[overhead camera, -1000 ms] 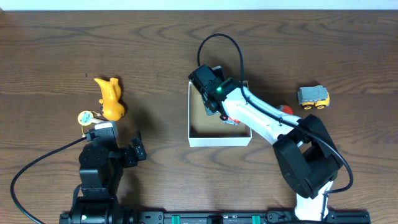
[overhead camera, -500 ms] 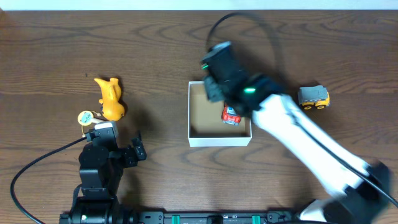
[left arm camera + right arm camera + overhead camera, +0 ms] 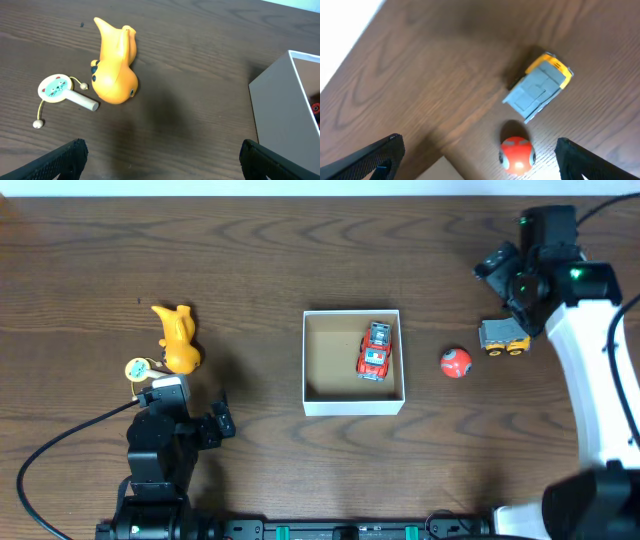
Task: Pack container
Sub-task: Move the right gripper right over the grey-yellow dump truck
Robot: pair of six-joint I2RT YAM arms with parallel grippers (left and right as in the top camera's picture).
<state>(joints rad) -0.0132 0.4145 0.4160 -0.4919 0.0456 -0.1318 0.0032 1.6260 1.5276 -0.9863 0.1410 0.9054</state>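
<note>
right gripper point(image 3: 479, 159) jaws wide, empty, at 12 o'clock of grey-and-yellow toy truck point(image 3: 503, 337); small red ball point(image 3: 455, 363) at truck's 8 o'clock. left gripper point(image 3: 162, 159) jaws wide, empty. square white cardboard container point(image 3: 353, 405) mid-table, red toy car point(image 3: 375, 350) inside, 2 o'clock corner. orange plastic figure point(image 3: 115, 65), possibly a duck, at container's 9 o'clock.

Dark wood-grain counter point(image 3: 250, 260): white container point(image 3: 353, 406) mid-counter, yellow duck toy point(image 3: 179, 340) with cat-face rattle point(image 3: 137, 368) just beside it toward the left edge, red ball point(image 3: 455, 363) and grey-yellow truck point(image 3: 503, 337) toward the right edge.
</note>
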